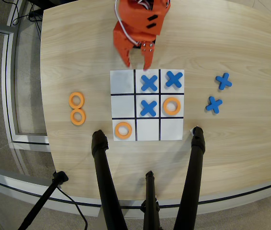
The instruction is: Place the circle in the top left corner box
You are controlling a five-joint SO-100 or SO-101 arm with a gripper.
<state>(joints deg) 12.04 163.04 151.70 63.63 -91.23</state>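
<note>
In the overhead view my tool point(136, 63) hangs just above the grid's upper edge, with its fingers slightly spread and, as far as I can see, holding nothing. The top left corner box point(122, 81) is empty and lies just below-left of it. The nearest free circle point(76, 100) lies on the surface further left and lower, so I must reach there first.

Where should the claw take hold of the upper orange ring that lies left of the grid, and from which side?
Grip the upper ring across its band, one finger in the hole and one outside, coming straight down. It lies flat, and the lower ring touches its bottom edge, so its top or left side is probably freer.
</note>
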